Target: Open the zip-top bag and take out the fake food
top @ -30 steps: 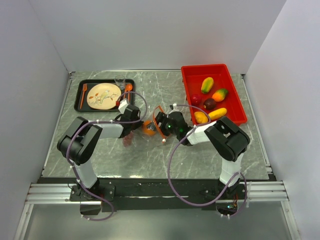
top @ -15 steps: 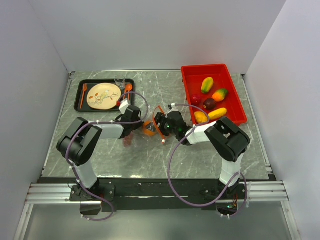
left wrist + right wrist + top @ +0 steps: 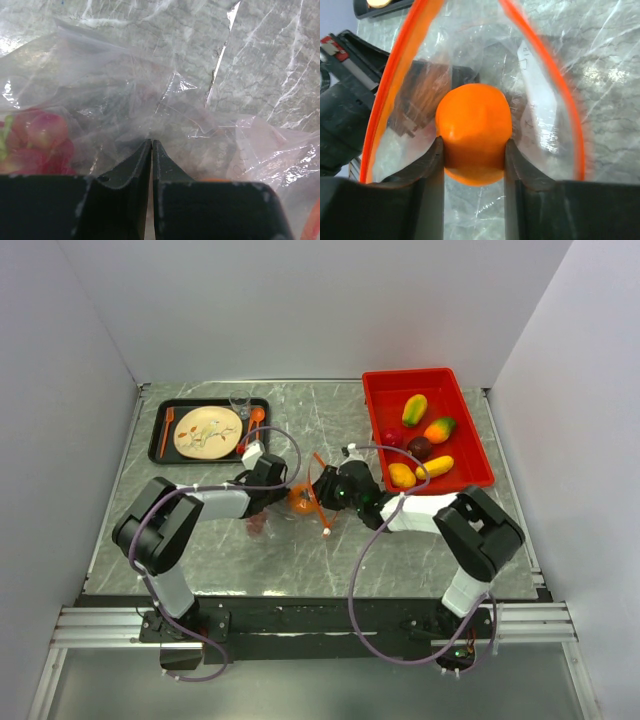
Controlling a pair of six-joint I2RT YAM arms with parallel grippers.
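Taking-out step — right end effector (image 3: 474, 150) holds orange fruit (image 3: 474, 117) inside zip-top bag (image 3: 542, 100), left end effector (image 3: 151, 144) pinches bag. Next — lift fruit out.

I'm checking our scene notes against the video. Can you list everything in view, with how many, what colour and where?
zip-top bag: one, clear with orange-red zipper strip, table centre, mouth open
orange fruit: one, orange, in the bag's mouth
grapes: one small bunch, pinkish, inside the bag
bin: one, red, far right
fruits: six, green-orange, red, dark purple, yellow, in the bin
tray: one, black, far left
plate: one, beige, on the tray
fork: one, orange, left of plate
spoon: one, orange, right of plate
glass: one, clear, tray's far edge
table: one, grey marble
left gripper: black, shut on bag film
right gripper: black, closed on the orange fruit
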